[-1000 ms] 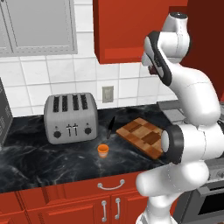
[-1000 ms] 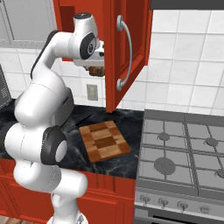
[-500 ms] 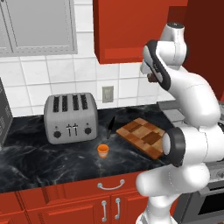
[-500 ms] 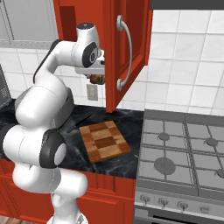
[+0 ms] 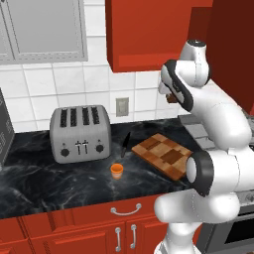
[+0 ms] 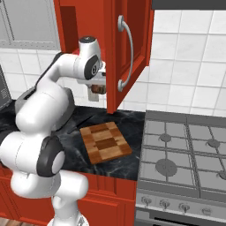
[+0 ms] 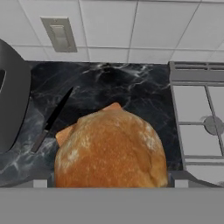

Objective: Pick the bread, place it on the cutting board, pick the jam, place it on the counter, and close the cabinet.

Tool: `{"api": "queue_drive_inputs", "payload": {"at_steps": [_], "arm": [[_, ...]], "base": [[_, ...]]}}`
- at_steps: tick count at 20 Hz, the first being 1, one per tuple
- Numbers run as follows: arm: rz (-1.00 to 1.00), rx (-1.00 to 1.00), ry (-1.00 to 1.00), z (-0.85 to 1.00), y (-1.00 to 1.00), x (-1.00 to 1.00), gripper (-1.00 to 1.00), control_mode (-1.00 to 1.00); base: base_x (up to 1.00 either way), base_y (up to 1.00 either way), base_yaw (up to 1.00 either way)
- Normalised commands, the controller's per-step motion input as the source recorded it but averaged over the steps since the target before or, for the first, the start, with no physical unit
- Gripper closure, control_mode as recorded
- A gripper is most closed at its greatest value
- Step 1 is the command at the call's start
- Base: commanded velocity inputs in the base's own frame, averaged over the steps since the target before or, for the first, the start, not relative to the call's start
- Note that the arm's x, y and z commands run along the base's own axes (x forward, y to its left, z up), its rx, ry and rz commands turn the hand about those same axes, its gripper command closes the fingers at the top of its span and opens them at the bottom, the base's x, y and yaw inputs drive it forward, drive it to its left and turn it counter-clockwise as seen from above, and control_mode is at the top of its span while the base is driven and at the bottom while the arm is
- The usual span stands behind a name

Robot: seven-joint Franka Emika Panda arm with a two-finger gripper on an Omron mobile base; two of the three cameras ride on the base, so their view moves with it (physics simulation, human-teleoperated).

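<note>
My hand (image 6: 98,89) is up in the air above the table (image 5: 39,181), clenched around the bread (image 7: 111,148); from my own hand view the loaf bulks so large that it covers my fingertips and all but a corner or two of the cutting board (image 5: 165,155) directly beneath it. From the right base view I can make out just a dark brown lump under my wrist, partly hidden by the edge of the open cabinet (image 6: 128,48) door, whose silver handle (image 6: 125,55) faces the camera. From the left, the bread is only a small dark patch tucked against my arm. The board lies flat on the black marble top, its far end cut off by my arm in the left view. The jam (image 5: 117,170) stands upright on the table, apart from the board and in front of the toaster (image 5: 80,133). A dark knife (image 7: 51,119) lies on the marble between toaster and board.
</note>
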Motion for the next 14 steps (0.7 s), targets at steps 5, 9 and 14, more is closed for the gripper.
{"api": "queue_drive_inputs", "payload": {"at_steps": [5,9,14], "arm": [[0.0,0.0,0.0,-0.33,0.0,-0.04,1.0,-1.0],[0.0,0.0,0.01,-0.26,0.0,-0.04,1.0,-1.0],[0.0,0.0,0.01,-0.26,0.0,-0.04,1.0,-1.0]], "base": [[0.0,0.0,0.0],[0.0,0.0,0.0],[0.0,0.0,0.0]]}}
